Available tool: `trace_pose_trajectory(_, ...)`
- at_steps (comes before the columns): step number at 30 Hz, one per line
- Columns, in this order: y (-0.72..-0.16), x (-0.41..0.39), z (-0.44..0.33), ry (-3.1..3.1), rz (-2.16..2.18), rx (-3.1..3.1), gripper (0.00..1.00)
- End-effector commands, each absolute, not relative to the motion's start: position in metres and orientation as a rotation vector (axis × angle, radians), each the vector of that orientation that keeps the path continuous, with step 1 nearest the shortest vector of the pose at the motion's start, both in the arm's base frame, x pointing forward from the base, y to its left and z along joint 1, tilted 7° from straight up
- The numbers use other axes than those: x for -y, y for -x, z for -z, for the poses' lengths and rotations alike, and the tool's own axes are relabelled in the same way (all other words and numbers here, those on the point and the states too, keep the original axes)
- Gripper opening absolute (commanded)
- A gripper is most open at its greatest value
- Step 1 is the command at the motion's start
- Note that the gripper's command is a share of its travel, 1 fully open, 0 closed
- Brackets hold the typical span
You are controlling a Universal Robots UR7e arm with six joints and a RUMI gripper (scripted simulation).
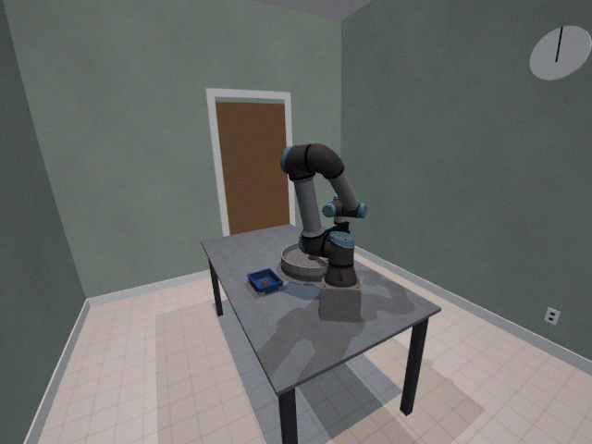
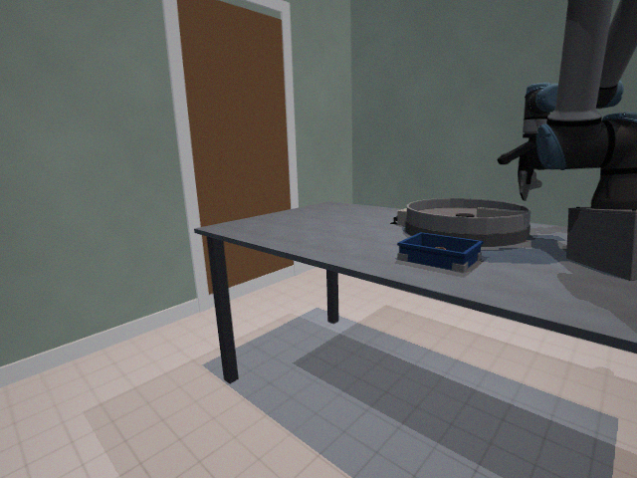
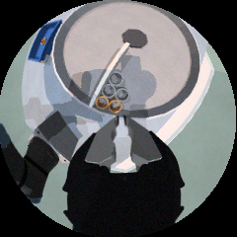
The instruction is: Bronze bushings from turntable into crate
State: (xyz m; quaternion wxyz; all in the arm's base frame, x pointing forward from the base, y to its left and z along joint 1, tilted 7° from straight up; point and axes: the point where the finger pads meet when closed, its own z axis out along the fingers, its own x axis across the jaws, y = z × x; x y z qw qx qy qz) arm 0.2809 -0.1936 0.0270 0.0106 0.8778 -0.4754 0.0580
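Note:
Two bronze bushings (image 3: 102, 103) (image 3: 115, 106) stand side by side on the turntable (image 1: 300, 270) (image 2: 463, 226) (image 3: 195, 59), near its rim in the wrist view. Three steel bushings (image 3: 116, 78) (image 3: 108, 90) (image 3: 121, 94) stand in a cluster just beyond them. Another bronze bushing (image 1: 264, 282) (image 2: 440, 248) (image 3: 43, 41) lies in the blue crate (image 1: 274, 288) (image 2: 437, 256) (image 3: 37, 51). My gripper (image 2: 524, 197) (image 3: 120, 116) is shut with nothing visible between its jaws. It hangs above the turntable's rim area, pointing down. In the top view the arm hides its fingertips.
The turntable has a raised wall all round, a dark centre hub (image 2: 464, 215) (image 3: 134, 38) and a pale straight bar (image 3: 113, 64) running from hub to rim beside the bushings. The arm's base block (image 1: 340, 303) (image 2: 599, 241) stands near the turntable and crate on the grey table (image 1: 248, 248) (image 2: 309, 231).

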Motion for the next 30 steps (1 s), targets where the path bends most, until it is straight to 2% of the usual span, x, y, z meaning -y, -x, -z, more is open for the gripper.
trace_pose_trajectory(1,-0.281,0.193,-0.022,-2.741,-0.178,1.485,0.06)
trace_pose_trajectory(30,-0.283,0.194,-0.004,-2.74,-0.181,1.483,0.06)
